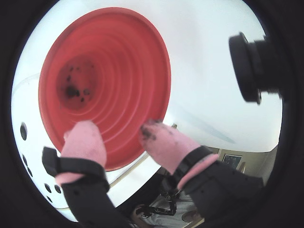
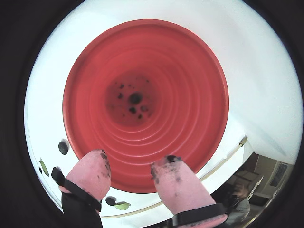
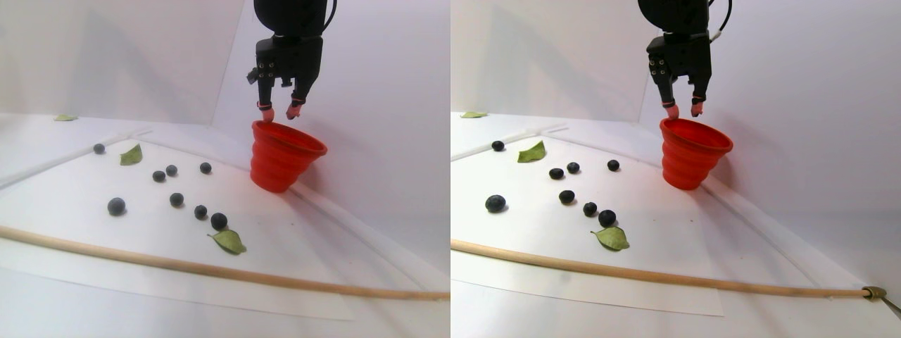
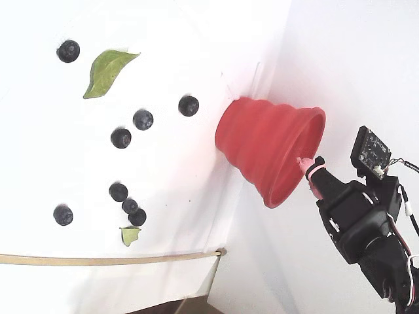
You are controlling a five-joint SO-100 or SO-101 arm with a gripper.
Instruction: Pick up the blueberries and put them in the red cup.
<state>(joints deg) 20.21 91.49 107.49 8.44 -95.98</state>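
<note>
The gripper (image 2: 130,173) hangs directly over the red cup (image 2: 190,85), its two pink-padded fingertips (image 2: 90,173) spread apart with nothing between them; both wrist views show the gap clear and the pads smudged dark. That position above the near edge of the rim, jaws apart and mouth of the cup straight below, suits a drop into the cup, and the pincer looks to be empty after or between deliveries, though that is a judgement.

The cup stands upright beneath the pincer, its long axis vertical, wide thick rim up and narrow base on the white sheet (image 3: 141,239); in the stereo pair the stepped sides taper downward. On its floor, far below the fingertips, lie dark specks and one rounder dark spot; whether that is a berry or only stain cannot be told.

The blueberries (image 3: 177,199) are well apart from the pincer, scattered on the sheet to the cup's left in the stereo pair, eight of them loose, none touching the cup. Two green leaves (image 3: 229,241) lie among them, and a wooden rod (image 3: 211,269) crosses the sheet's near edge, farther still from the gripper.
</note>
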